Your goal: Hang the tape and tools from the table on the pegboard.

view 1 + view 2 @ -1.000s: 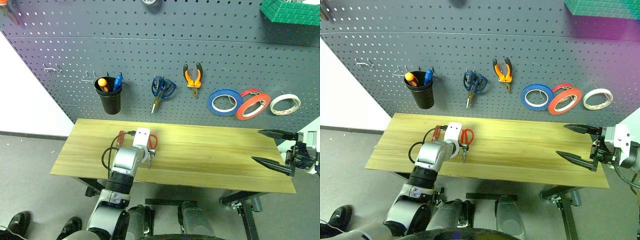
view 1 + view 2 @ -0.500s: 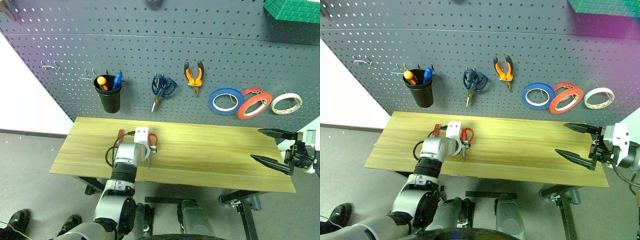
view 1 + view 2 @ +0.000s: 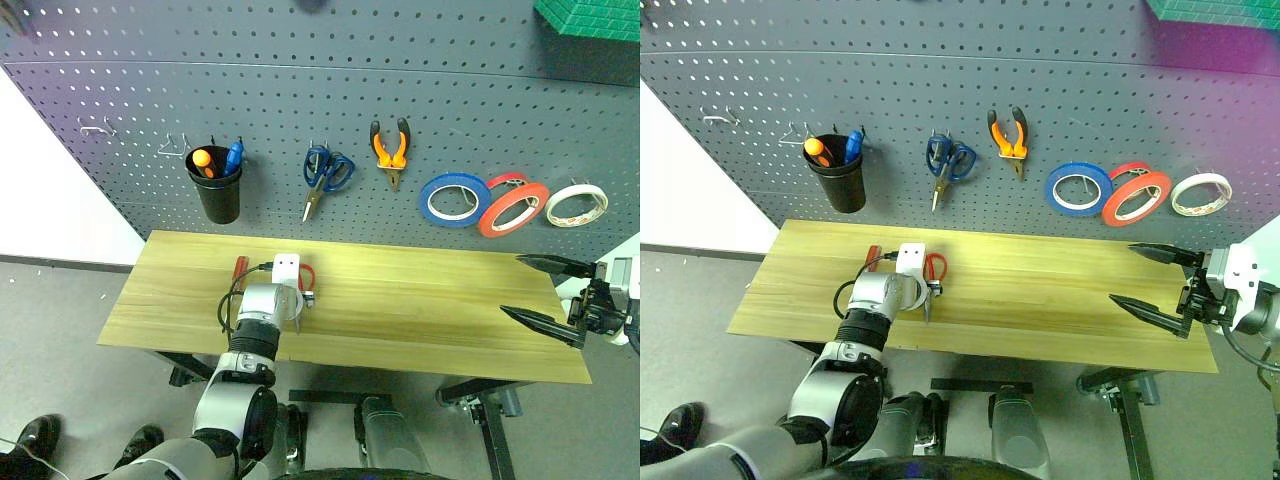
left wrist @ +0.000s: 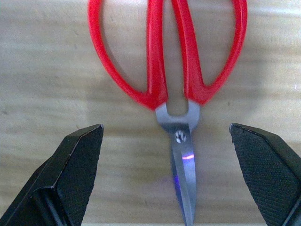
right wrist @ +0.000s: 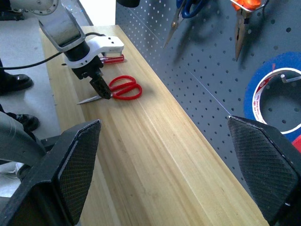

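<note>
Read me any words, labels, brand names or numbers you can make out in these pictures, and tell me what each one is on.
No readable text anywhere.
Red scissors: a small stamped mark at the pivot, too small to read.
Blue tape roll: red marks on the inner core, too blurred to read.
Pegboard, table, black cup and pliers: no lettering visible.

Scissors [image 4: 169, 70] lie flat on the table [image 3: 420, 310], left of centre, the left gripper [image 4: 169, 174] straddling their pivot. A screwdriver [image 3: 240, 267] lies just left of it. Behind, on the pegboard [image 3: 300, 100]: cup [image 3: 216, 190], more scissors [image 3: 325, 178], pliers [image 3: 389, 150], then tape rolls [image 3: 510, 208] rightward.
</note>
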Tool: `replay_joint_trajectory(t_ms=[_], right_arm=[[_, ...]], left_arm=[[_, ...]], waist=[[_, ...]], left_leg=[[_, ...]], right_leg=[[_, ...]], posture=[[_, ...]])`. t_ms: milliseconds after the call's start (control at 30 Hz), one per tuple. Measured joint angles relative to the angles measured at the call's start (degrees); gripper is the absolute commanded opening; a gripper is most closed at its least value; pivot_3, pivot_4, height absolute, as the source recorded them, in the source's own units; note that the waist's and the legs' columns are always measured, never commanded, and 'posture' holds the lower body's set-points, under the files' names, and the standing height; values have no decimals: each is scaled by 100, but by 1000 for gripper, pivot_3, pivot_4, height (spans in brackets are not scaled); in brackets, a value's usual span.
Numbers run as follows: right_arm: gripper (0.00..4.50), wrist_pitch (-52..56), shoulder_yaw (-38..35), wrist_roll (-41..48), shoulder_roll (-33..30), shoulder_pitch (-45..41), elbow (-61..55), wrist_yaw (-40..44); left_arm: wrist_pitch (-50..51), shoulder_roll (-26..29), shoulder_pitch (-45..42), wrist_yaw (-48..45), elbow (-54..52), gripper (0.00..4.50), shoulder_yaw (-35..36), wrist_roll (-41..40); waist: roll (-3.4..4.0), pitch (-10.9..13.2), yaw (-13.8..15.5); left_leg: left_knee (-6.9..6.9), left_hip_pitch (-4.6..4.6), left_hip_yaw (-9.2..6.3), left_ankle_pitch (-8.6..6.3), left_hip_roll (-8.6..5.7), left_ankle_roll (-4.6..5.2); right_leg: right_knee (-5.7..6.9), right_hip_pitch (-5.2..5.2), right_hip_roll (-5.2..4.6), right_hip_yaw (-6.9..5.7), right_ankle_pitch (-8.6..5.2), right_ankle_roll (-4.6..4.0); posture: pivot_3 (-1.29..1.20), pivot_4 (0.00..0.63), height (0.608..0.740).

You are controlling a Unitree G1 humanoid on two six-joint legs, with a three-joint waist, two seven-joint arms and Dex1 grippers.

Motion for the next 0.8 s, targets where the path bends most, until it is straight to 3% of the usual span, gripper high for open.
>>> replay_joint_trajectory(t_ms=[300,633,733,800], right_arm=[[4487,339,-230,414,-5,395,-541,116],[4487,1160,-496,1063,-10,544,-899,197],[4500,1197,-496,1061,-7,546,-923,181],[4500,1197,-496,1052,-3,523,-968,153]], left_arm=[[-251,14,-153,-24,411,4500,-4,-7],[-280,29,-172,-55,489,4500,-13,-3],[-293,32,-172,-79,489,3910,-13,-2],[-371,33,-172,-68,504,3270,-39,14]], waist=[[28,-15,-9],[35,-19,-5],[36,-19,-8],[35,-19,-9]], left_leg=[[2,-50,1,-16,-1,25],[0,-85,1,-19,-1,28],[1,-85,2,-19,-1,28],[1,-85,2,-19,-1,28]], right_leg=[[-59,-22,-6,0,27,37],[-64,-54,-12,0,21,22],[-64,-54,-12,0,20,19],[-64,-55,-12,0,20,19]], posture=[[-315,163,740],[-313,162,740],[-313,165,740],[-313,170,740]])
